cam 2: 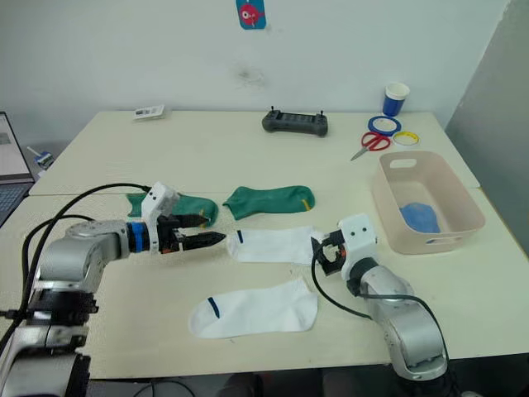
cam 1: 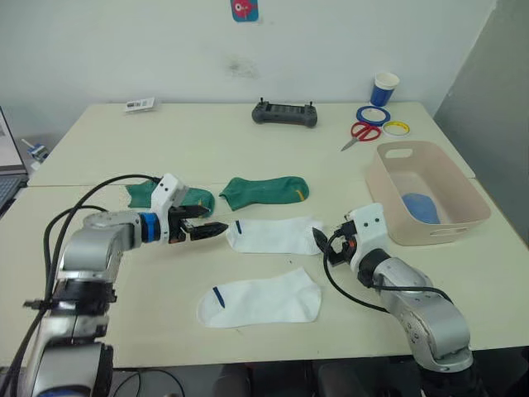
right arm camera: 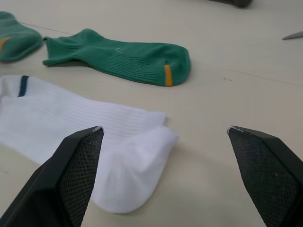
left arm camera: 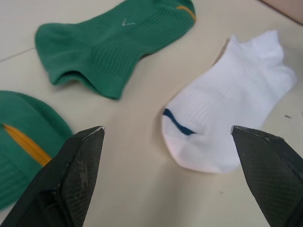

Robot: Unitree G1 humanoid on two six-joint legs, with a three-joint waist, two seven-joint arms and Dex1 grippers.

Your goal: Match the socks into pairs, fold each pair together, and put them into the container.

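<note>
Two dark green socks lie apart on the table: one (cam 1: 264, 192) in the middle, the other (cam 1: 140, 194) partly behind my left arm. Two white socks lie nearer me, one (cam 1: 277, 236) between my grippers and one (cam 1: 260, 299) closer to the front edge. A light blue sock bundle (cam 1: 421, 207) rests inside the pink-beige container (cam 1: 438, 231) at the right. My left gripper (cam 1: 213, 223) is open, low over the table, pointing at the upper white sock's dark-marked cuff (left arm camera: 177, 124). My right gripper (cam 1: 325, 245) is open at that sock's other end (right arm camera: 132, 161).
At the back of the table lie a black controller (cam 1: 284, 113), a blue-and-white paper cup (cam 1: 384, 88), red scissors (cam 1: 361, 134), two tape rolls (cam 1: 374, 114) and a small white device (cam 1: 139, 104). A laptop (cam 1: 7, 169) sits at the left edge.
</note>
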